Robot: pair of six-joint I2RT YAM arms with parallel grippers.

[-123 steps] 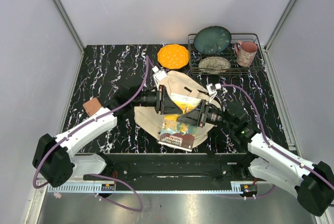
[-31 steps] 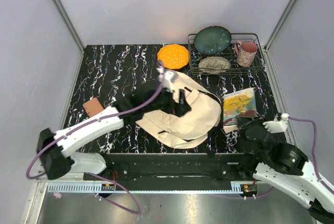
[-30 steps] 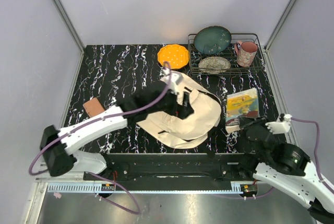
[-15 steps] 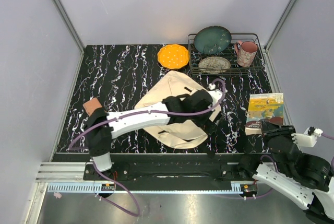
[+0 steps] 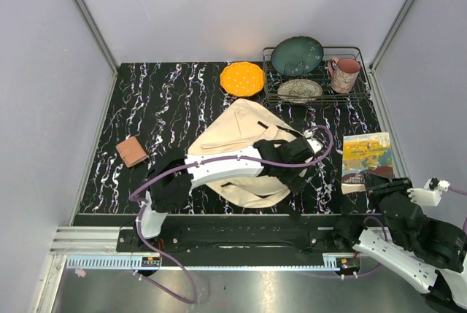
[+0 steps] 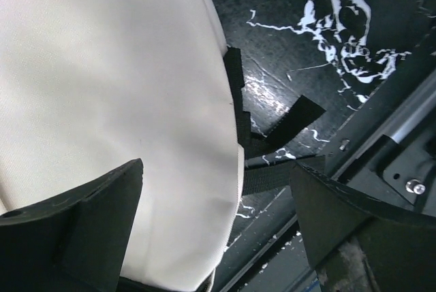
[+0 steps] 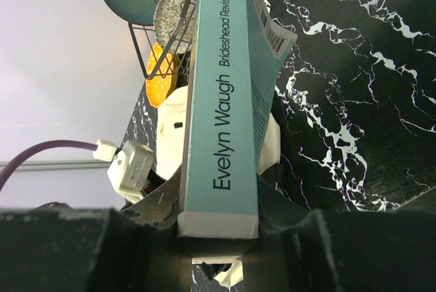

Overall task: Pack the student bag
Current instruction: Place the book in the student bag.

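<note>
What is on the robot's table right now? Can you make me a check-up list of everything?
Surface: black marbled table; no spills seen.
Job's things: student bag lies slumped mid-table; book is outside it, to its right.
Clutter: brown wallet left of the bag; orange plate; wire rack with teal bowl, patterned plate and pink mug.
Grippers: left gripper, jaws wide open over the bag's edge and a black strap; right gripper, jaws shut on the book.
Cables: purple cable follows the left arm, looping near its wrist.
Surroundings: grey walls; metal rail at the near edge.
</note>
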